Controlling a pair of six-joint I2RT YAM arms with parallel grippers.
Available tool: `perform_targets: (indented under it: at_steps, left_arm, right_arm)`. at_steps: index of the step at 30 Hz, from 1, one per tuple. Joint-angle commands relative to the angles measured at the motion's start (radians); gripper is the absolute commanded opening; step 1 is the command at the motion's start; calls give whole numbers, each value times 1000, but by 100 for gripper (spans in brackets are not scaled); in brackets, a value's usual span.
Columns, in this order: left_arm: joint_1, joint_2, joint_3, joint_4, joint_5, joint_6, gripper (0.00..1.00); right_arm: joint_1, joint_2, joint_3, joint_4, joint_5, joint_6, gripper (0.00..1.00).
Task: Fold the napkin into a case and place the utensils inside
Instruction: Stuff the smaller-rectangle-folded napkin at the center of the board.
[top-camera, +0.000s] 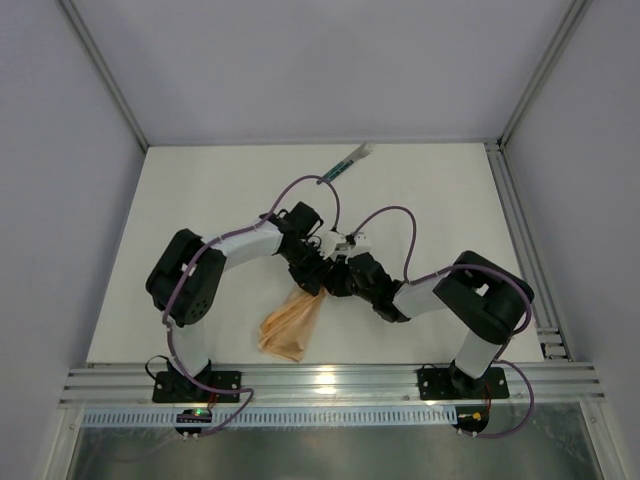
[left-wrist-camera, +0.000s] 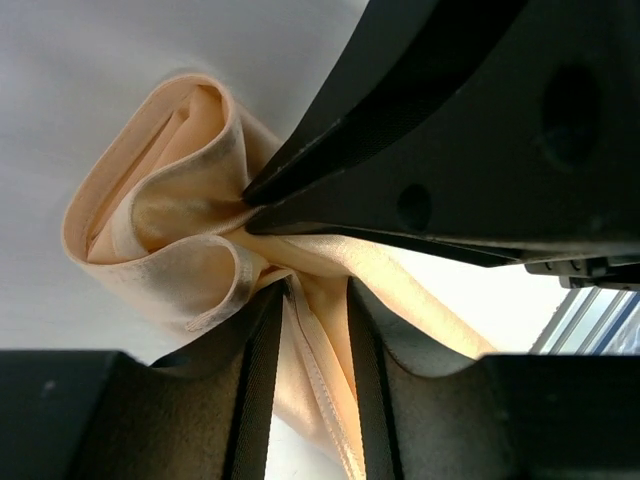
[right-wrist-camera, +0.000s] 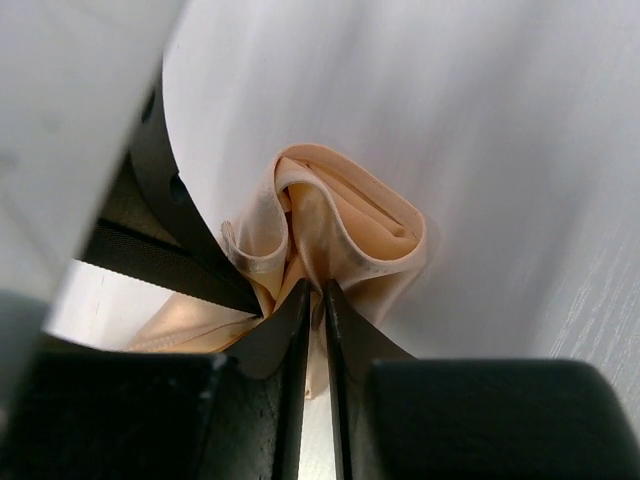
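One napkin (top-camera: 292, 325), two hands and one small cluster of utensils (top-camera: 348, 162) are on the white worktop (top-camera: 200, 200). How many pieces make up the cluster cannot be told from the overhead view. It reads as a single slim stick with a dark green part and a pale end.

The napkin sits just below the centre of the overhead frame, a peach-tan bunch trailing down and to the left from the point where the two hands meet. It is gathered in loose looped folds, not laid flat. The utensils are not in the cloth. They lie on the bare worktop near the upper middle of the frame, well apart from the napkin.

The left hand (left-wrist-camera: 315, 290) is spread, and a strip of cloth with a stitched hem runs down through the gap between its fingers (left-wrist-camera: 262, 380). Whether the pads press on the cloth cannot be told. The right hand (right-wrist-camera: 315, 290) has its fingers (right-wrist-camera: 296, 370) almost pressed together, pinching the napkin at the base of the curled folds. In the left wrist view its dark tips close to a point on the same bunch.
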Motion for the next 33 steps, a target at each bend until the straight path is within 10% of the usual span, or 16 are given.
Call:
perform_targets:
  at_steps: [1,26,33]
  left_arm:
    - [-7,7,4,65,86,-35,37]
    - [41,39,18,73,73,-75,44]
    - [41,59,30,76,55,-85,44]
  right_arm:
    - [7,28,-10,-1,-32,10,15]
    - [5,79,24,22,-106,21,38]
    - [7,146,41,16,-101,35,10]
